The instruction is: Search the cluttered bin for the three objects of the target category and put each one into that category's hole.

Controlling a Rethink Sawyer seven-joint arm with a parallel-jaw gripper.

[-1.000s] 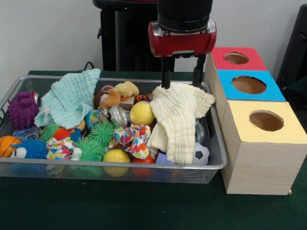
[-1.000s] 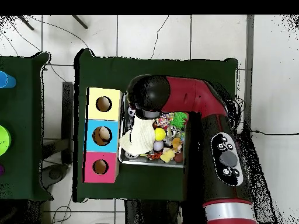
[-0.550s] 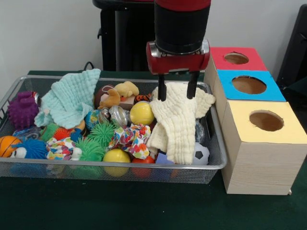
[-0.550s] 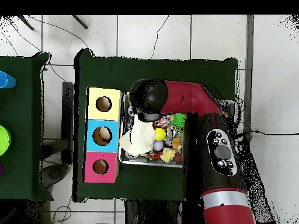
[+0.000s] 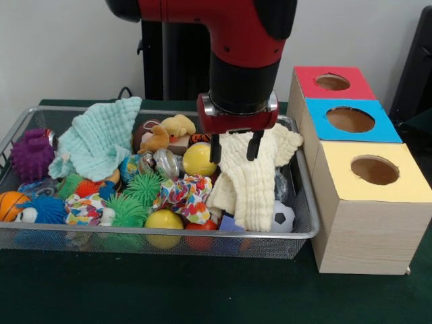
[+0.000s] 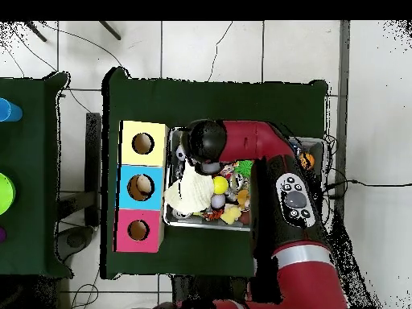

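My gripper (image 5: 235, 149) hangs open over the cream waffle cloth (image 5: 253, 172), its two dark fingers (image 5: 216, 148) spread above the cloth's top. The cloth drapes over the right part of the wire bin (image 5: 40, 233) and reaches its front rim. A mint cloth (image 5: 98, 138) lies at the bin's back left. A patterned cloth scrap (image 5: 185, 196) sits in the middle. Beside the bin stands the box with a red hole (image 5: 332, 82), blue hole (image 5: 349, 119) and yellow hole (image 5: 374, 169). In the overhead view the arm (image 6: 241, 145) covers the gripper; the cream cloth (image 6: 187, 191) shows.
The bin holds yellow balls (image 5: 200, 159), green spiky balls (image 5: 128, 209), a purple spiky ball (image 5: 30, 154), a small basketball (image 5: 10, 204), a soccer ball (image 5: 283, 216) and a plush animal (image 5: 167, 131). The box (image 5: 364, 223) stands close against the bin's right side.
The gripper has come down and slightly toward the bin's left, closer to the cream cloth's top. It stayed open. The cloth has not moved.
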